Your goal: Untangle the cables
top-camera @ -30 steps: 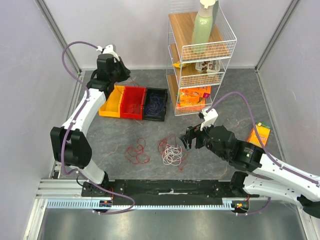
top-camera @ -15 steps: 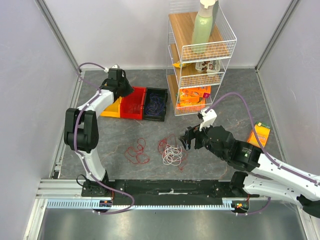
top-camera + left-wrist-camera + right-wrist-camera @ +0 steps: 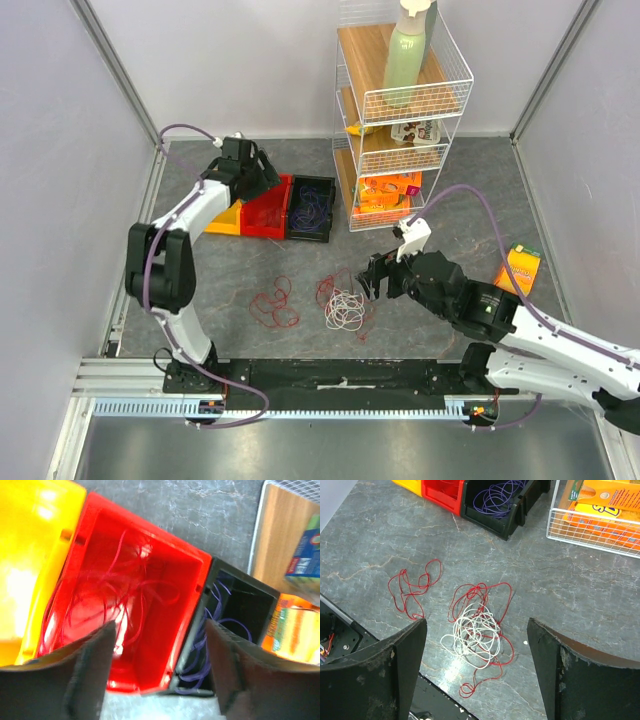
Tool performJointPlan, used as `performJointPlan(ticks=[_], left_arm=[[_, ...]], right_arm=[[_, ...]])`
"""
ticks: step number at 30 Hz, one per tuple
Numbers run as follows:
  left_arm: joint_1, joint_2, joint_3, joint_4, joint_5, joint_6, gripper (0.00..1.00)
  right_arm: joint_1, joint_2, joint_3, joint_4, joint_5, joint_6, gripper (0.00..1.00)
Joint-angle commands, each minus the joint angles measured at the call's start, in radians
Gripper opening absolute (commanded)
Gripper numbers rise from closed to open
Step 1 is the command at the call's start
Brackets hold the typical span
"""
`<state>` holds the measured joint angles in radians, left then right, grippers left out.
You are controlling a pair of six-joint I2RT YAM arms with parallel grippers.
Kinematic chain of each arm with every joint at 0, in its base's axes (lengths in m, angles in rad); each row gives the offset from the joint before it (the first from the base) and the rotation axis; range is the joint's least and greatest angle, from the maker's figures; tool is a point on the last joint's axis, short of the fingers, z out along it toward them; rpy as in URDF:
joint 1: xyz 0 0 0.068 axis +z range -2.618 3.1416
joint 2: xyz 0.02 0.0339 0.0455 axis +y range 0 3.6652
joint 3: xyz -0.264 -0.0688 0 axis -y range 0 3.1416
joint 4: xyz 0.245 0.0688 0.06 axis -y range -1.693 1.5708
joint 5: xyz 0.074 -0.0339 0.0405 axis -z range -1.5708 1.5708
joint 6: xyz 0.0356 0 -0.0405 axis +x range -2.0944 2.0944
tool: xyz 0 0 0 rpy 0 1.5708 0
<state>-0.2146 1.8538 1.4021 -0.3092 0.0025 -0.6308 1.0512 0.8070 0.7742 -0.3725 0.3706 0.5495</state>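
Top external: left arm (image 3: 195, 210) reaches over red bin (image 3: 272, 215), right arm (image 3: 470, 300) beside cables (image 3: 345, 308), jaws spread.

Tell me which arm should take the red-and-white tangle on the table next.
Right. The right gripper hangs open just beside the red-and-white tangle, which is centred in its wrist view. The left gripper is far back, open over the red bin.

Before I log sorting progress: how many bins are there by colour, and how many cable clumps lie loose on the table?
Yellow bin: 1
Red bin: 1
Black bin: 1
Red cable clump, loose on the table: 1
Red-and-white cable tangle, loose on the table: 1
Total: 5
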Motion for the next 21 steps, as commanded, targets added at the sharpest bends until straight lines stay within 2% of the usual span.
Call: performJointPlan(ticks=[1,2,6,9,11,15,21], left_arm=[[-0.005,-0.221,-0.098,-0.021,0.031,-0.001,0.86],[-0.006,-0.254,-0.121,-0.024,0.053,0.002,0.90],[-0.006,-0.379,-0.214,-0.054,0.088,0.017,0.91],[-0.005,-0.503,-0.323,-0.059,0.067,0.032,0.84],[-0.003,-0.576,-0.418,-0.068,0.083,0.045,0.84],[-0.006,-0.708,-0.593,-0.102,0.145,-0.022,0.83],[-0.006,-0.846,-0.791,-0.104,0.146,-0.098,0.79]], right_arm=[[0.000,0.041,-0.018,0.047,-0.015,-0.003,0.89],[-0.002,0.060,-0.016,0.052,-0.019,-0.005,0.89],[-0.002,0.150,-0.006,0.086,-0.062,-0.020,0.89],[0.000,0.250,0.016,0.127,-0.132,-0.026,0.88],[0.000,0.322,0.028,0.190,-0.205,-0.022,0.87],[0.019,0.490,0.056,0.349,-0.359,0.007,0.85],[0.104,0.796,0.181,0.477,-0.401,-0.065,0.80]])
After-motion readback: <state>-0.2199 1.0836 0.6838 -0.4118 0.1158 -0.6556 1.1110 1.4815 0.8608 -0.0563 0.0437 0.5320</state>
